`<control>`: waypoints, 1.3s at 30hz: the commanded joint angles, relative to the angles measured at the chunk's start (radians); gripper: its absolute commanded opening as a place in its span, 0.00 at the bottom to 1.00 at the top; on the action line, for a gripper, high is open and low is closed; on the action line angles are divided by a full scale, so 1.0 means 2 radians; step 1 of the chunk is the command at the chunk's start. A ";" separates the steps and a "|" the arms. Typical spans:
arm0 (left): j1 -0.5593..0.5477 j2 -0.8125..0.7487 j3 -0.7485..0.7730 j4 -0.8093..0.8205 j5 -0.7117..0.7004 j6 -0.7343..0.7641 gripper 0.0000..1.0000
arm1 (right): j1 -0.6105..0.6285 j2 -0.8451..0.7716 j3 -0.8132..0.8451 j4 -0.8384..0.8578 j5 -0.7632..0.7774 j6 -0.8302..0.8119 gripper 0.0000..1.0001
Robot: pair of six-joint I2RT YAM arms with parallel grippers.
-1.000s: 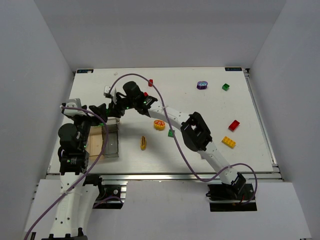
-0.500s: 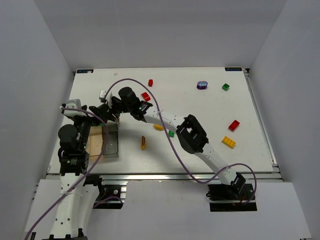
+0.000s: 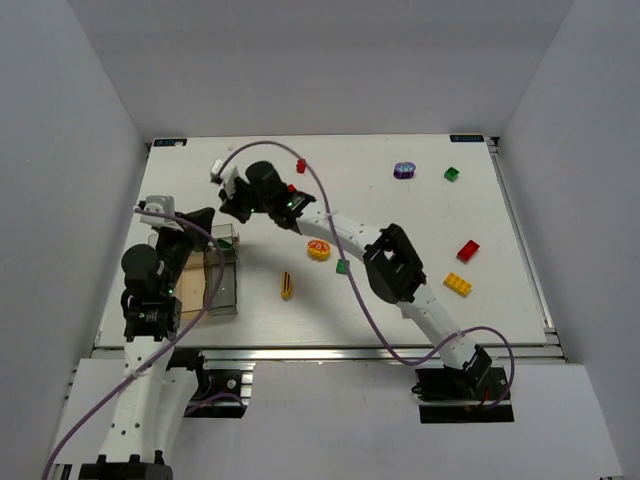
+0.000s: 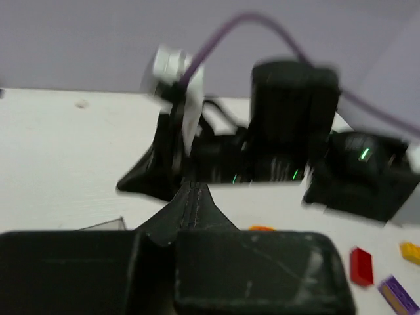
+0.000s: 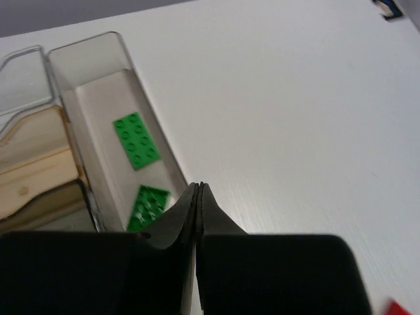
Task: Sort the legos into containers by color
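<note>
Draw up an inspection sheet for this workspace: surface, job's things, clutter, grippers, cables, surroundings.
Surface: white table, legos scattered across it.
Job's things: clear plastic bin holds two flat green bricks; tan bin joined beside it. Loose on the table: red brick, yellow brick, small green brick, round purple piece, round yellow piece, a few more.
Clutter: nothing seen.
Grippers: left gripper fingers shut, nothing between them; right gripper fingers shut, nothing between them, beside the clear bin.
Cables: purple cable loops over the right arm.
Surroundings: plain grey walls on three sides.
</note>
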 commanded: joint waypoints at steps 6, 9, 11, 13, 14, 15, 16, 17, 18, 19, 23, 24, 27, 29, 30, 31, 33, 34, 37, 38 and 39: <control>-0.010 0.184 0.059 -0.034 0.170 -0.123 0.00 | -0.160 -0.238 -0.204 -0.086 0.024 0.160 0.00; -0.036 0.240 0.076 -0.055 0.198 -0.149 0.40 | -0.200 -0.325 -0.315 -0.096 0.001 0.172 0.39; -0.058 0.270 0.104 -0.074 0.202 -0.146 0.61 | -0.217 -0.380 -0.354 -0.107 -0.037 0.178 0.79; -0.097 0.313 0.125 -0.105 0.196 -0.135 0.74 | -0.246 -0.430 -0.393 -0.129 -0.058 0.172 0.89; -0.111 0.326 0.140 -0.112 0.181 -0.131 0.78 | -0.258 -0.445 -0.403 -0.135 -0.063 0.168 0.89; -0.139 0.337 0.147 -0.122 0.171 -0.126 0.83 | -0.273 -0.460 -0.422 -0.140 -0.066 0.165 0.89; -0.153 0.359 0.153 -0.126 0.164 -0.124 0.85 | -0.281 -0.487 -0.433 -0.143 -0.070 0.163 0.89; -0.167 0.369 0.169 -0.133 0.137 -0.121 0.86 | -0.298 -0.500 -0.445 -0.141 -0.076 0.162 0.89; -0.181 0.379 0.178 -0.147 0.123 -0.115 0.86 | -0.308 -0.514 -0.469 -0.138 -0.079 0.162 0.88; -0.210 0.398 0.187 -0.153 0.108 -0.113 0.86 | -0.340 -0.535 -0.479 -0.136 -0.080 0.160 0.87; -0.284 0.454 0.237 -0.206 0.029 -0.108 0.86 | -0.415 -0.553 -0.499 -0.156 -0.088 0.159 0.47; -0.299 0.468 0.261 -0.217 -0.014 -0.105 0.85 | -0.428 -0.556 -0.508 -0.152 -0.096 0.164 0.37; -0.348 0.507 0.289 -0.238 -0.096 -0.111 0.81 | -0.506 -0.558 -0.548 -0.125 -0.117 0.181 0.01; -0.377 0.526 0.306 -0.247 -0.140 -0.114 0.73 | -0.531 -0.556 -0.553 -0.125 -0.125 0.179 0.00; -0.386 0.552 0.316 -0.258 -0.159 -0.115 0.70 | -0.545 -0.552 -0.552 -0.132 -0.125 0.177 0.00; -0.395 0.567 0.338 -0.267 -0.195 -0.118 0.67 | -0.551 -0.553 -0.552 -0.135 -0.137 0.178 0.00; -0.421 0.608 0.372 -0.281 -0.243 -0.124 0.58 | -0.569 -0.561 -0.561 -0.131 -0.158 0.179 0.00; -0.429 0.619 0.383 -0.287 -0.256 -0.127 0.57 | -0.573 -0.565 -0.563 -0.127 -0.162 0.178 0.00; -0.454 0.656 0.421 -0.296 -0.296 -0.131 0.58 | -0.585 -0.579 -0.570 -0.125 -0.176 0.177 0.00; -0.460 0.664 0.431 -0.300 -0.305 -0.132 0.58 | -0.590 -0.582 -0.571 -0.125 -0.182 0.177 0.00; -0.464 0.674 0.442 -0.306 -0.311 -0.133 0.62 | -0.594 -0.584 -0.573 -0.125 -0.188 0.177 0.00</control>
